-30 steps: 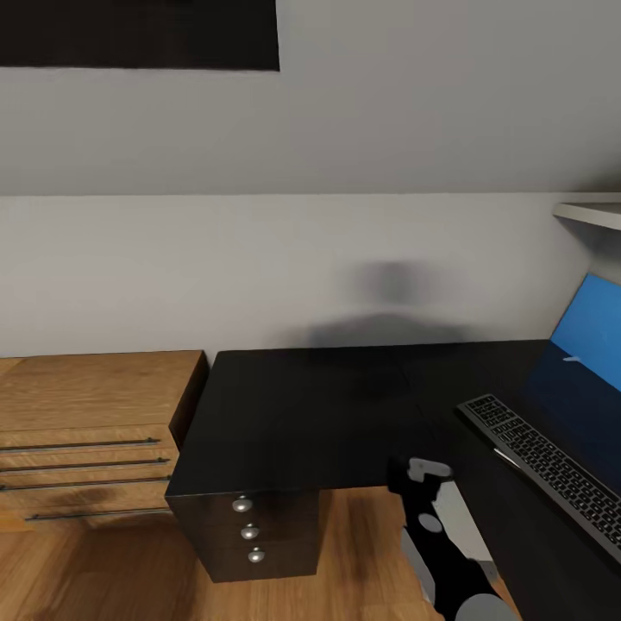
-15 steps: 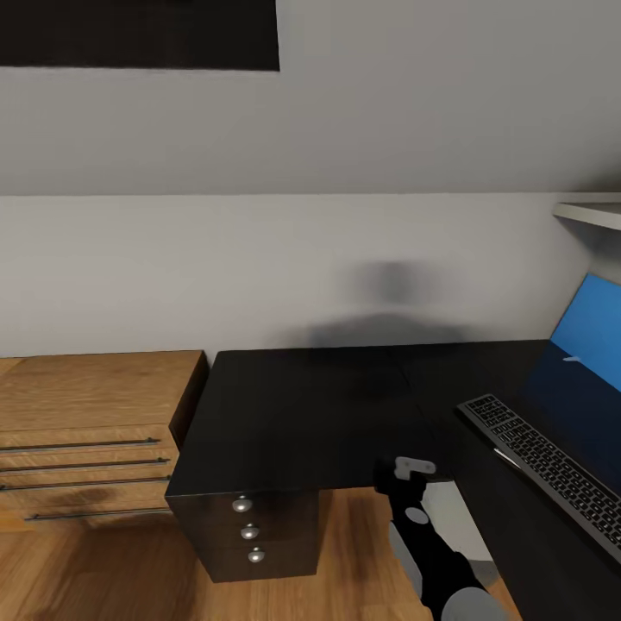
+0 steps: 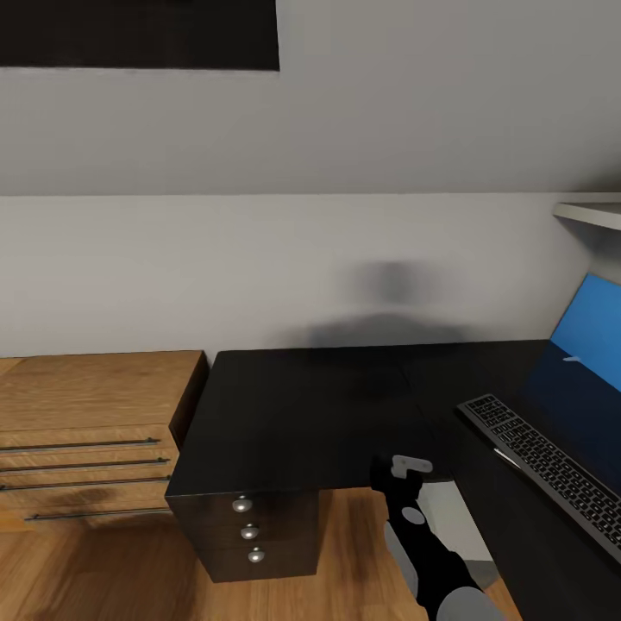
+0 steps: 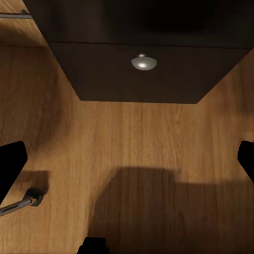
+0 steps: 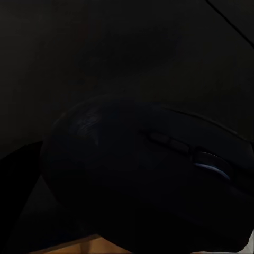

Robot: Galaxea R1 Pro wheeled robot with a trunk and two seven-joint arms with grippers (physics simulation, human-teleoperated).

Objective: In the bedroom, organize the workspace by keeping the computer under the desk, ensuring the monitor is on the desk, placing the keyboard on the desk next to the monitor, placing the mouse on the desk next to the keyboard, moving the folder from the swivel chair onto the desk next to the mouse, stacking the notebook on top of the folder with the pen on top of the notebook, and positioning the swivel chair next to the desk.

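The keyboard (image 3: 545,470) already lies on the surface (image 3: 310,414), toward its right side, just before the monitor's blue screen. The mouse (image 5: 143,180) sits close up in the right wrist view, dark against dark; judging by that, the right arm (image 3: 423,543) is bringing it to the near edge of the surface, left of the keyboard, so this step looks under way rather than done. Whether the right fingers are clamped on the mouse I cannot tell. The left fingers (image 4: 10,164) stand wide with nothing between them, over wooden floor (image 4: 132,153) in front of a dark drawer with a silver knob (image 4: 143,63). Folder, notebook, pen and chair all look still to be dealt with.

The surface is glossy black and bare across its left and middle. Drawers with round knobs (image 3: 249,532) hang under its near left corner. A light wooden chest (image 3: 86,414) with bar handles stands to the left, touching or just beside it. Behind is a plain pale wall, and a white shelf (image 3: 591,213) juts in at far right.
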